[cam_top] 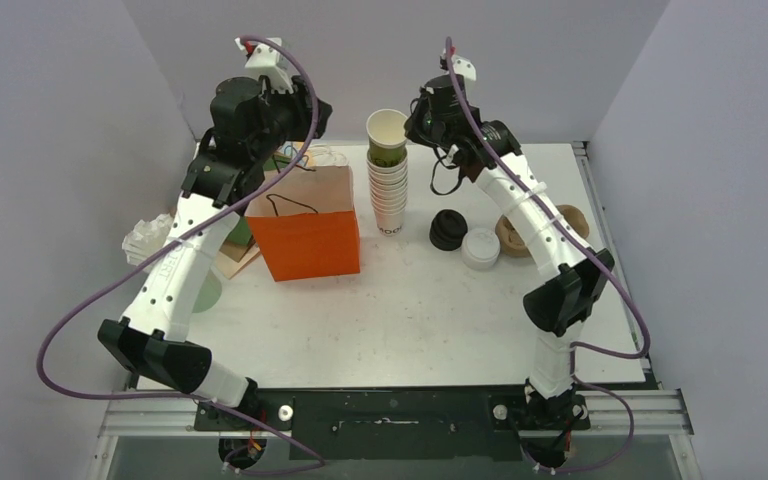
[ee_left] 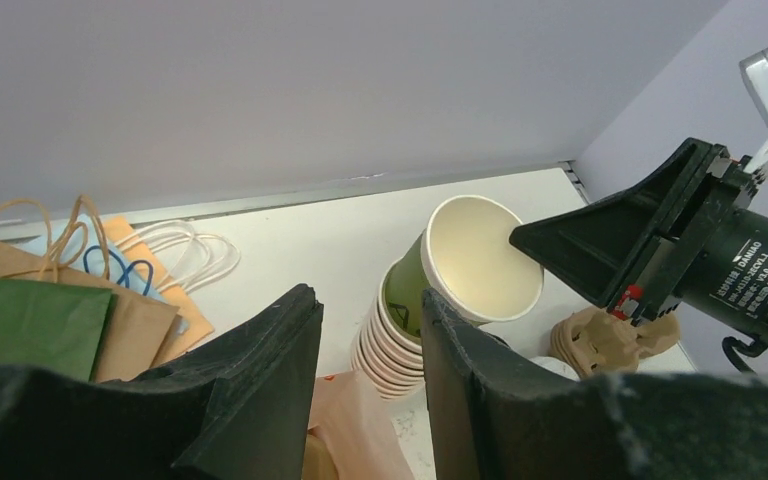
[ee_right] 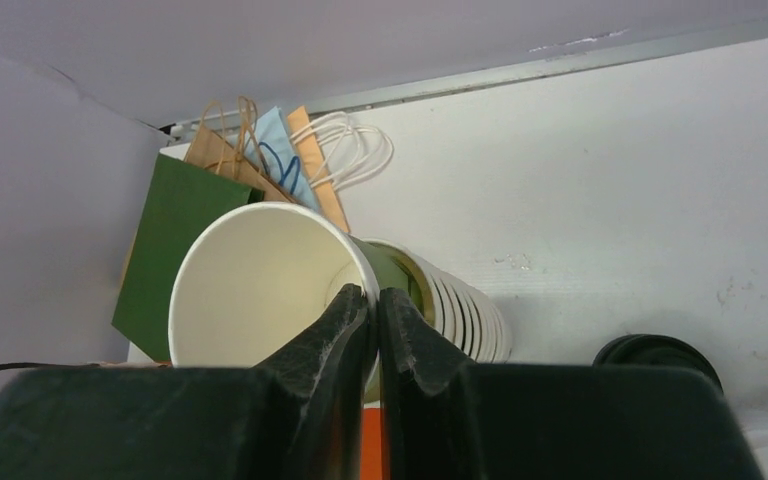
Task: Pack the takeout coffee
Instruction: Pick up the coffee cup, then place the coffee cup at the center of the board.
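Right arm reaches far forward; right gripper [ee_right: 375,300] is pinched onto the rim of the green-sided cup [ee_right: 260,280], tilted atop the stack [cam_top: 388,195]. Left arm arches over the bag [cam_top: 305,225]; left gripper [ee_left: 368,300] is part open, holding nothing. Overhead, both sets of fingertips are hard to make out.

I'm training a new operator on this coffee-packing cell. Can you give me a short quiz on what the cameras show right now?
1. True or false: the right gripper is shut on the rim of the top cup, which sits tilted on the stack of cups.
2. The standing bag right beside the stack is: A white, B orange, C black.
3. Does the pinched cup carry a lid?
Key: 1 true. 2 B. 3 No, its mouth is open and lidless.
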Tool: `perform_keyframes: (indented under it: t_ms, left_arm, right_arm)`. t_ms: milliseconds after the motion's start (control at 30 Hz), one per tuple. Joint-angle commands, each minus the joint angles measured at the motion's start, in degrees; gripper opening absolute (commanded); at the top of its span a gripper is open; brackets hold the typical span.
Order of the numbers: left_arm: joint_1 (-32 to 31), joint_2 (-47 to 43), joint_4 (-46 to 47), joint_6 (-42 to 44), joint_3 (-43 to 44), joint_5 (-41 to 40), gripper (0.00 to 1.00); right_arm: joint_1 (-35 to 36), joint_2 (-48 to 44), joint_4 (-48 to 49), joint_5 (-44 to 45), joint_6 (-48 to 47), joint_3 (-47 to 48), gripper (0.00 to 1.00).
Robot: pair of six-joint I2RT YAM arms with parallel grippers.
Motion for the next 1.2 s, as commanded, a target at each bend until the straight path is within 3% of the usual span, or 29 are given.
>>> perform_keyframes:
  t_ms: [0, 400, 767, 967, 1167]
  left_arm:
    - [-0.9, -0.7, 4.2, 0.2, 2.4, 1.3, 0.39]
    - [-3.3, -1.2, 5.2, 0.2, 1.8, 2.4, 0.39]
    - [-20.8, -0.3, 2.5, 4.3, 4.0, -3.7, 0.42]
    - [-27.9, -5.3, 6.3, 3.6, -7.9, -6.1, 0.43]
    - [-33.4, -13.9, 10.9, 0.5, -25.2, -9.5, 0.44]
  right_arm:
    - [0.1, -5.9, 4.9, 0.9, -2.0, 1.9, 0.00]
    - [0.4, -17.6, 7.6, 2.2, -7.3, -5.1, 0.00]
    - [0.6, -42.6, 3.1, 5.7, -2.6, -39.2, 0.00]
    - [1.8, -48.1, 7.4, 1.1, 2.5, -58.8, 0.00]
    - [8.3, -50.4, 20.7, 2.8, 3.9, -75.9, 0.00]
